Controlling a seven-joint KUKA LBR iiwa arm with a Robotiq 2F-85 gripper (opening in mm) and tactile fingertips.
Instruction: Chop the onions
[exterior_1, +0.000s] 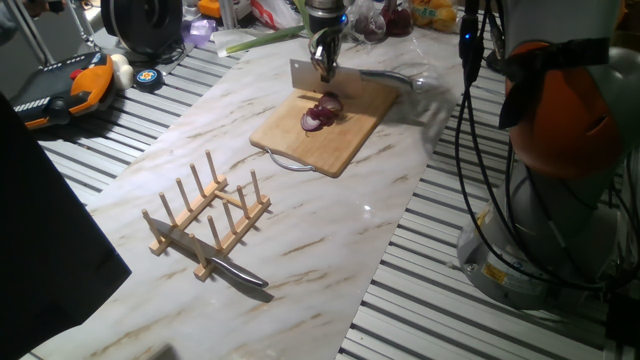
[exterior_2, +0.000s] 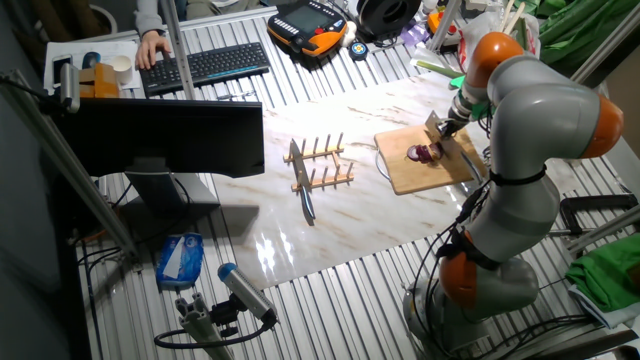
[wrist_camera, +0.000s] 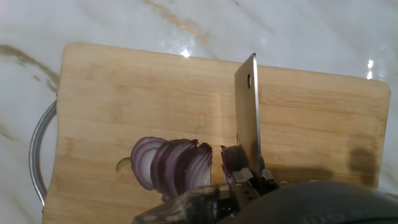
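Observation:
A purple onion (exterior_1: 320, 113) lies cut into thin slices, fanned against each other, on a wooden cutting board (exterior_1: 345, 135). In the hand view the onion slices (wrist_camera: 171, 165) sit at the board's (wrist_camera: 137, 93) near side, with a small separate piece (wrist_camera: 231, 160) right beside the blade. My gripper (exterior_1: 322, 60) hangs just above the board, shut on the blade of a small cleaver (wrist_camera: 249, 112). The cleaver's blade stands edge-down next to the slices. From the other side, the onion (exterior_2: 427, 153) shows under the gripper (exterior_2: 450, 122).
A wooden peg rack (exterior_1: 205, 215) stands on the marble top nearer the front, with a steel knife (exterior_1: 235, 270) resting in it. The cleaver's metal handle sticks out to the side. Bags and tools crowd the far edge. The robot base (exterior_1: 545, 200) stands to the right.

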